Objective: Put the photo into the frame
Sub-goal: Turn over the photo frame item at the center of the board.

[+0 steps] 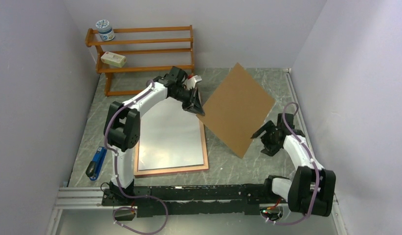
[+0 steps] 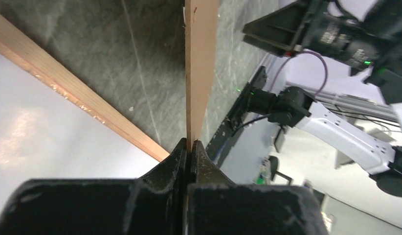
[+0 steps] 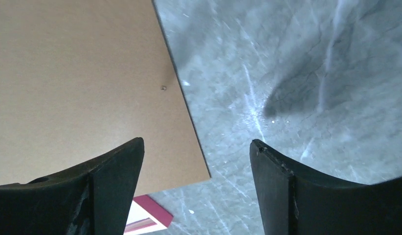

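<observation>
The frame (image 1: 172,170) flat on the table (image 1: 228,164), coppery back up, long axis running away from me, my left gripper (image 1: 199,110) pinching the brown backing sheet (image 1: 235,110) tilted at its left corner, my right gripper (image 1: 257,133) spread near the sheet's lower edge

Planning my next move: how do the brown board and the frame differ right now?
The brown board is tilted up, pinched at its edge by the left gripper; the frame lies flat on the table. The board is plain brown; the frame has a coppery-pink rim and white middle. Both are large flat rectangles.
</observation>
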Controlling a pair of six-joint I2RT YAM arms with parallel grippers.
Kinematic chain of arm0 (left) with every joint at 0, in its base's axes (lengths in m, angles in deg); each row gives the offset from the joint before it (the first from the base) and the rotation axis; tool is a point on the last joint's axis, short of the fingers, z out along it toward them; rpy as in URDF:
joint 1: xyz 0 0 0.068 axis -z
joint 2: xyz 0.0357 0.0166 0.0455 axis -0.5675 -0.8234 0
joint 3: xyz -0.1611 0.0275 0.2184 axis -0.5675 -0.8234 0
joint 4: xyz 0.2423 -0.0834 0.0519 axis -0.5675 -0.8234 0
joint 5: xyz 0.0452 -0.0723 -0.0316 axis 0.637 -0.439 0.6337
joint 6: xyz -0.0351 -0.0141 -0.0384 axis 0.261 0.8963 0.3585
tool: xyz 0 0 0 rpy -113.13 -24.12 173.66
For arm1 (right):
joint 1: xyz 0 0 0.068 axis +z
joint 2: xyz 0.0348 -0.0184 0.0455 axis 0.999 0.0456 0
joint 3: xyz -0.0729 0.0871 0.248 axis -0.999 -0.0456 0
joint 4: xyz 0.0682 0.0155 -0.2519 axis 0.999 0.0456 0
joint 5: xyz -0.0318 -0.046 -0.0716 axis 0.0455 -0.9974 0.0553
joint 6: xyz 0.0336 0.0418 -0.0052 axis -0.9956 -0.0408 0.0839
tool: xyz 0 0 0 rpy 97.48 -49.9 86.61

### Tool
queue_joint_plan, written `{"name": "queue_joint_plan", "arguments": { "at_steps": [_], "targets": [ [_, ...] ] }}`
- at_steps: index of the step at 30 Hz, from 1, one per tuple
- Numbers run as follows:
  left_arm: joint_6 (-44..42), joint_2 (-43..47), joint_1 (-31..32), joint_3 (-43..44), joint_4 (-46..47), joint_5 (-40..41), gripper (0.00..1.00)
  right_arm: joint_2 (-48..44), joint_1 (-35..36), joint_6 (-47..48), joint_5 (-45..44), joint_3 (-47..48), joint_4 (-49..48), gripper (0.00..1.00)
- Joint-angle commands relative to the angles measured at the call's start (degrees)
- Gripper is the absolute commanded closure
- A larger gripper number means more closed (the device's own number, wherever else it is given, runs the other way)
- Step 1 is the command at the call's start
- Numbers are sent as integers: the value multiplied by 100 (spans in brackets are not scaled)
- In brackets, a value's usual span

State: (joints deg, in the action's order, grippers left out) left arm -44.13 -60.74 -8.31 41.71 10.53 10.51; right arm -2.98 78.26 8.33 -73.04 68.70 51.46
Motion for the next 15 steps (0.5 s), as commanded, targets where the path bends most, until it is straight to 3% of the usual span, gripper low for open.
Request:
{"name": "queue_joint_plan", "arguments": {
  "at_steps": [1,8,15],
  "targets": [
    [-698,856,-7,471,-170,1202,97,-610,-2,111,-578,983,696,15],
    [-1653,1357,176,1198,-512,1972,97,-505,173,-154,-107,2802,1165,15],
    [-2213,1155,856,2293,-1211,3194,97,136,1027,-257,-347,4710,1739,12]
  ]
}}
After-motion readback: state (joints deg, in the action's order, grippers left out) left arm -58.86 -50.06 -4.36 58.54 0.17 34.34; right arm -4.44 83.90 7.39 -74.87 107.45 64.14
